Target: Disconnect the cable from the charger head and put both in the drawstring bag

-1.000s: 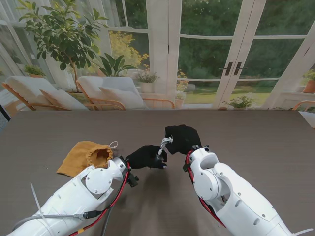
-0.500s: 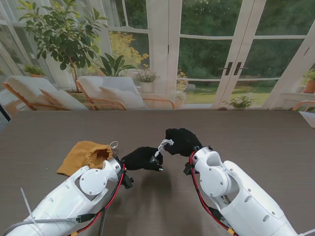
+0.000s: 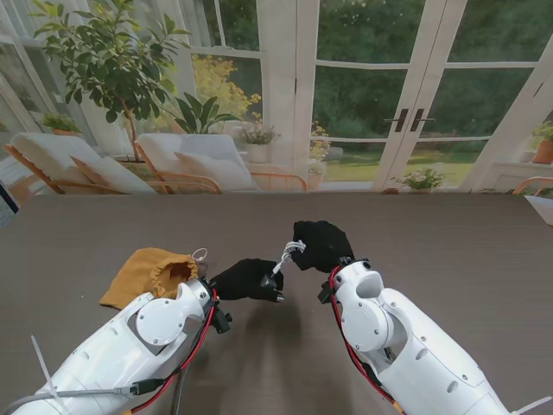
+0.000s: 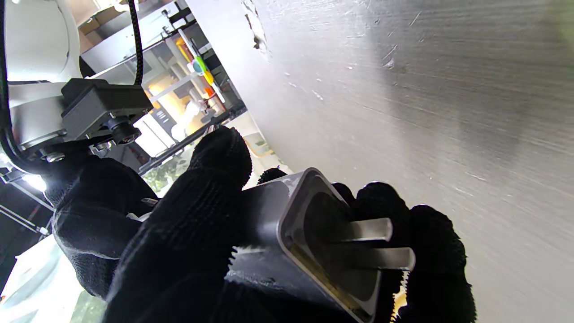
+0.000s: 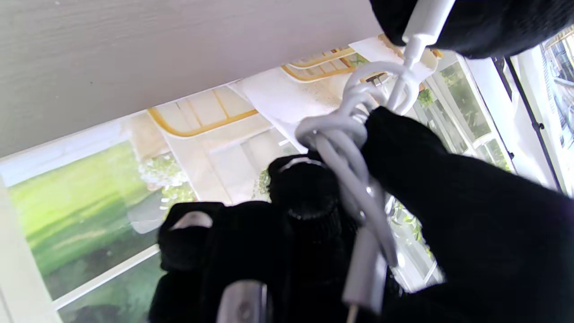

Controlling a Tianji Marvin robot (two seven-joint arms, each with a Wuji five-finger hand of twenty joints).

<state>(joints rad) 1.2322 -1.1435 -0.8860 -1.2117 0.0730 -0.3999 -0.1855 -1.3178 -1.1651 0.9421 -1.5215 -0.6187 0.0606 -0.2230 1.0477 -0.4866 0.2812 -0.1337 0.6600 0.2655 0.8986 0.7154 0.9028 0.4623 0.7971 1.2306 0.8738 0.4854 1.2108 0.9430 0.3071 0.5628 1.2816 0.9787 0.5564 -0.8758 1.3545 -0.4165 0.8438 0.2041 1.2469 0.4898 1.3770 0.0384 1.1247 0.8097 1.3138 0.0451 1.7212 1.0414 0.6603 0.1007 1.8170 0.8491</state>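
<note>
My left hand (image 3: 246, 278) is shut on the dark charger head (image 4: 314, 237), held above the table, with its two metal prongs pointing out past my fingers (image 4: 210, 179). My right hand (image 3: 321, 244) is shut on the coiled white cable (image 3: 292, 251), just right of the left hand and a little farther from me. In the right wrist view the cable bundle (image 5: 345, 148) lies across my right hand (image 5: 448, 215), and its white plug end (image 5: 426, 18) runs into the left glove. The joint with the charger shows in the stand view. The mustard drawstring bag (image 3: 151, 272) lies at the left with its mouth open.
The brown table (image 3: 449, 251) runs back to a wall of glass doors. The bag's white drawstring loop (image 3: 200, 254) lies by its mouth, close to my left forearm (image 3: 164, 322).
My left hand has drifted slightly left and nearer to me with the charger head, stretching the short cable span between the hands. The right hand has barely moved.
</note>
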